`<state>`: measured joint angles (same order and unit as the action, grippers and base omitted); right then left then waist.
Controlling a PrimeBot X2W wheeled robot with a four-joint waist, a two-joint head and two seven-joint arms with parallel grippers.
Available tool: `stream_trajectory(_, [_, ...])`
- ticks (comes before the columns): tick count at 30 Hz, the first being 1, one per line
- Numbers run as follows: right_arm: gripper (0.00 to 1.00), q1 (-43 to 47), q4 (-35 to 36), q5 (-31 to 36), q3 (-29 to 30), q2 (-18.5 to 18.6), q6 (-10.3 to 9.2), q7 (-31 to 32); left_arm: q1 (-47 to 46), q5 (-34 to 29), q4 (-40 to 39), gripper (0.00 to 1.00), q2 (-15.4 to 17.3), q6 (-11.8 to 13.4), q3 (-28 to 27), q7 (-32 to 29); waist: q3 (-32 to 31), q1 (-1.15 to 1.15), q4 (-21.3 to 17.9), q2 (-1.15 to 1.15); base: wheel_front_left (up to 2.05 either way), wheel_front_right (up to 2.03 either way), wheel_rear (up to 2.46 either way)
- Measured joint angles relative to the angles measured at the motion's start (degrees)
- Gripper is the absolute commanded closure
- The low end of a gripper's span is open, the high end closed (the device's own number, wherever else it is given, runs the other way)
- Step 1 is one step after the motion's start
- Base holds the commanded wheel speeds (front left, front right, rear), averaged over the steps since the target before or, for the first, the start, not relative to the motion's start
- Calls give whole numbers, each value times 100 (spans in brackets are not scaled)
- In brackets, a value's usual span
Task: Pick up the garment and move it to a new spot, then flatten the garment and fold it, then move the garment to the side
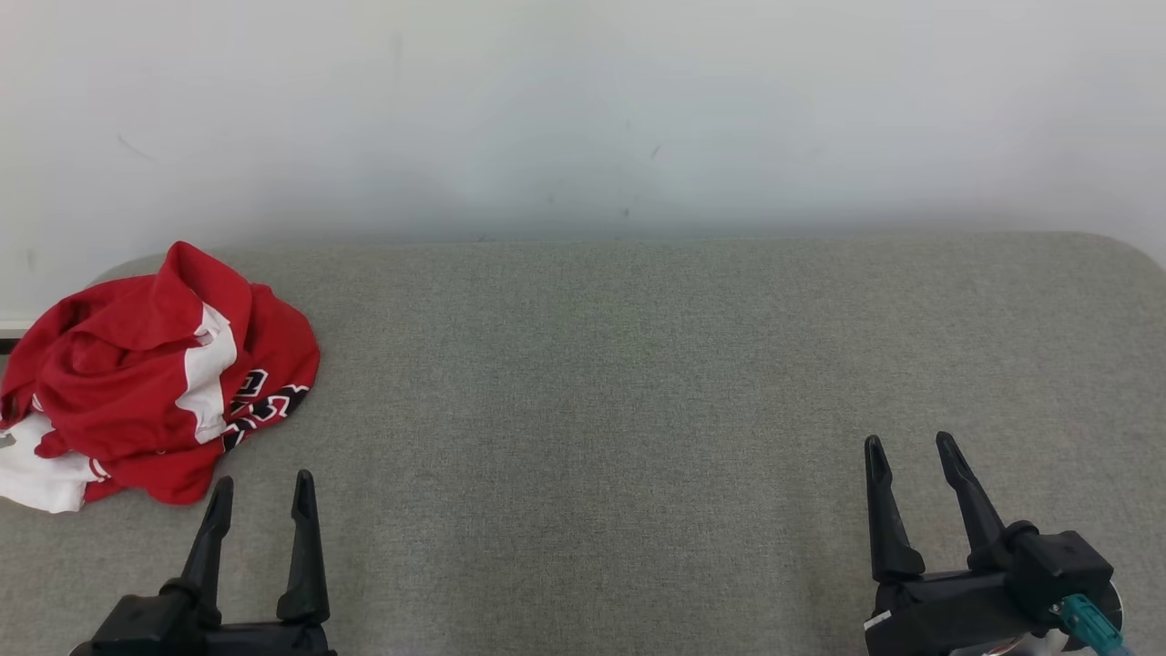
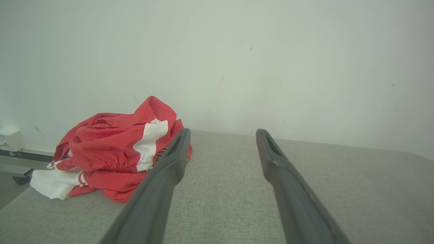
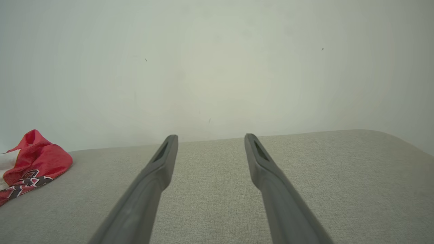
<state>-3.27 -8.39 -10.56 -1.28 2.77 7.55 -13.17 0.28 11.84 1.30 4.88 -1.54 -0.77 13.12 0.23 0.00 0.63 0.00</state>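
A crumpled red and white garment [image 1: 150, 378] with black lettering lies bunched at the far left of the grey table [image 1: 638, 364], partly over its left edge. My left gripper [image 1: 262, 486] stands open just in front of the heap, with nothing between its fingers. In the left wrist view the garment [image 2: 112, 152] sits left of the open gripper [image 2: 222, 133], partly behind the left finger. My right gripper [image 1: 908, 446] is open over the table's right side, far from the cloth. The right wrist view shows that gripper [image 3: 210, 137] open and the garment [image 3: 32, 162] at the left edge.
A plain white wall [image 1: 583, 109] rises straight behind the table's far edge. The table's far right corner [image 1: 1116, 251] is rounded. Beyond the table's left edge, a small white box [image 2: 10, 139] rests on a grey ledge.
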Motion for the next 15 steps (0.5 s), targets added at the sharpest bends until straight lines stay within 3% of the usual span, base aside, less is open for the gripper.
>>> stream_trajectory(15, [0, 2, -85, 422, 111, 3, 0, -99, 23, -280, 181, 0, -16, -154, 31, 160, -42, 0, -49, 0, 0, 0, 0])
